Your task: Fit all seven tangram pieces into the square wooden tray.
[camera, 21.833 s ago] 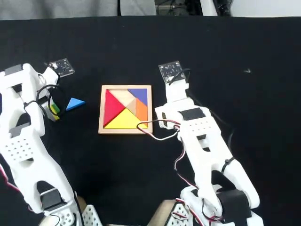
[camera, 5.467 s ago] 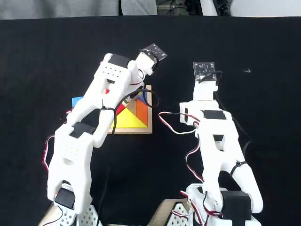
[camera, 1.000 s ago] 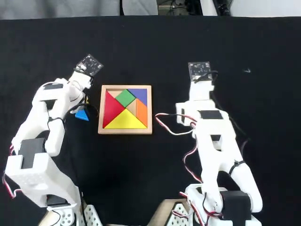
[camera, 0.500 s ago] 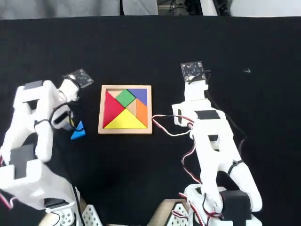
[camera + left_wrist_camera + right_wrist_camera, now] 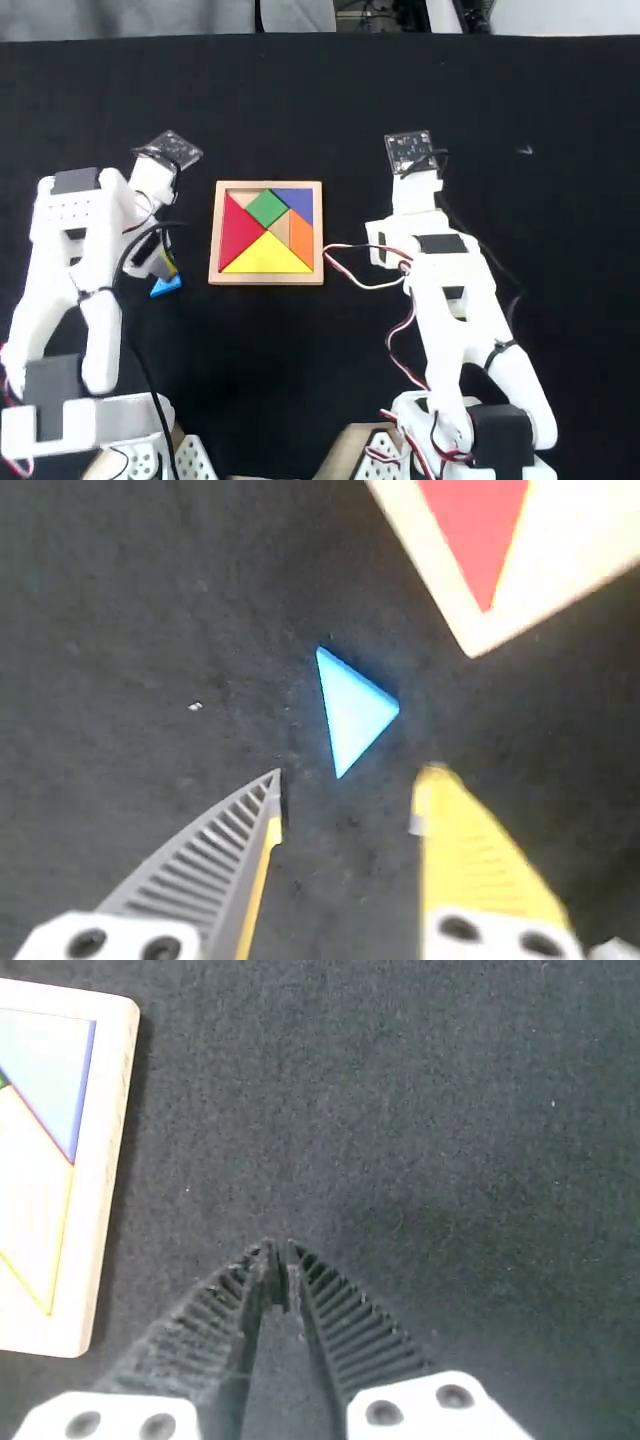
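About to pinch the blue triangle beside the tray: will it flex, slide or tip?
The blue triangle looks thin, flat and rigid, so it probably won't flex. Lying flat on the black cloth, it shouldn't roll or tip, but its low edges may slip from the open left hand. Small, likely light: a nudge may shift it.

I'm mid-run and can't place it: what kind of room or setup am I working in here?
Probably a robotics lab or workshop bench rather than a home. The table is draped in black cloth, the left arm and right arm stand at its near edge, and dark equipment sits behind the far edge.
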Robot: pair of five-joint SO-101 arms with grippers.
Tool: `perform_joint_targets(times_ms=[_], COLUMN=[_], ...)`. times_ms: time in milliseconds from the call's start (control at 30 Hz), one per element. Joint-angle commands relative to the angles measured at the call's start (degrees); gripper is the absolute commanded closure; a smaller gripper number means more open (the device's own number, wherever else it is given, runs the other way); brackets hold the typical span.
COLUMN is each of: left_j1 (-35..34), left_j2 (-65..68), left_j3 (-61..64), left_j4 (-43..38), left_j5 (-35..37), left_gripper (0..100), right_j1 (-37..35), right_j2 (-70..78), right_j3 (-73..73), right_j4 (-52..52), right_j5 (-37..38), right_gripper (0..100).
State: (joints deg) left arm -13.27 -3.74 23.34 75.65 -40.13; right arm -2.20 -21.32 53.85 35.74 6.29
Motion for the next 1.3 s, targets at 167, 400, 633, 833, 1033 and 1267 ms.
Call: perform_joint_targets(times_ms=[167, 400, 633, 833, 1033, 1267], left_j1=[0.57, -0.13, 0.31, 1.45, 1.36, 4.53], left_j2=[10.81, 14.33, 16.26, 19.87, 22.86, 22.51], left_j3=[-0.48, -0.48, -0.92, -3.47, -7.08, -7.08], left_j4=[-10.64, -11.52, -9.14, -7.3, -4.75, -4.75], left_j5=[2.55, 2.64, 2.99, 2.99, 2.99, 8.26], left_gripper=[66, 66, 66, 78, 79, 77], right_j1=[-0.79, -0.79, -0.88, -0.88, -0.88, -0.88], right_j2=[-2.95, -2.95, -2.95, -2.95, -2.95, -2.95], right_j3=[-0.84, -0.84, -0.84, -0.84, -0.84, -0.84], right_j4=[-1.23, -1.23, -1.23, -1.23, -1.23, -1.23], right_j5=[0.44, 0.44, 0.44, 0.44, 0.53, 0.53], right_gripper=[98.4, 98.4, 98.4, 98.4, 98.4, 98.4])
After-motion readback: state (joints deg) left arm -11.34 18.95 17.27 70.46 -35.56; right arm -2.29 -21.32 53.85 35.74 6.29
